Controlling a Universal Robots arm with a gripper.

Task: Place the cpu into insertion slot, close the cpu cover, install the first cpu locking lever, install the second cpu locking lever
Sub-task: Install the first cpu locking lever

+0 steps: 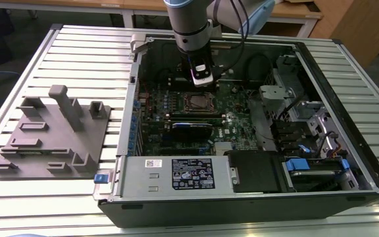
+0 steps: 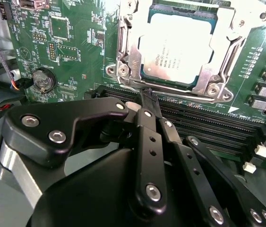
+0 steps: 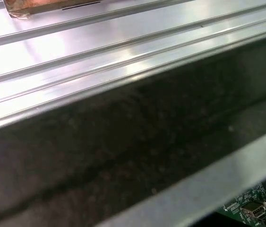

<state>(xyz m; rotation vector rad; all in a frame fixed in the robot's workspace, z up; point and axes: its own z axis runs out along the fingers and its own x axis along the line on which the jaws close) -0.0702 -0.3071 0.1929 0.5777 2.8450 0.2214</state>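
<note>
Lying open on a ribbed aluminium table (image 1: 77,44): one black steel computer case (image 1: 242,212), side panel off, its interior exposed. Item, green circuit board (image 2: 71,52), glossy and densely populated, with a round coin battery (image 2: 44,79) and long narrow black memory slots (image 2: 203,120). Item, the insertion slot (image 1: 185,102), square, with a silvery rim, set near the middle of the board. Item, the cpu (image 2: 177,45), a flat square chip with a dull silver-grey top, seated inside the slot. Item, the cpu cover (image 2: 124,42), a thin stamped bright metal frame with a large central window, lying flat over the chip's edges so that the chip's top shows through. Item, the gripper (image 2: 147,94), matt black linkage bars joined by round silver screw heads, hanging from the grey arm directly above the board, between the slot and the memory slots. Its fingers (image 2: 144,123) taper to tips drawn together with no gap showing, just beside the slot's nearer edge; they pinch nothing. Item, grey labelled power-supply box (image 1: 176,173), rectangular sheet metal, at the case's near end. Item, moulded grey plastic fixture tray (image 1: 51,143) with upright posts and shallow pockets, on the table at the exterior view's left, well apart from the gripper. The first wrist view gives bright ridged aluminium slats (image 3: 99,42) above a dark, smooth band of case wall (image 3: 123,137)
</note>
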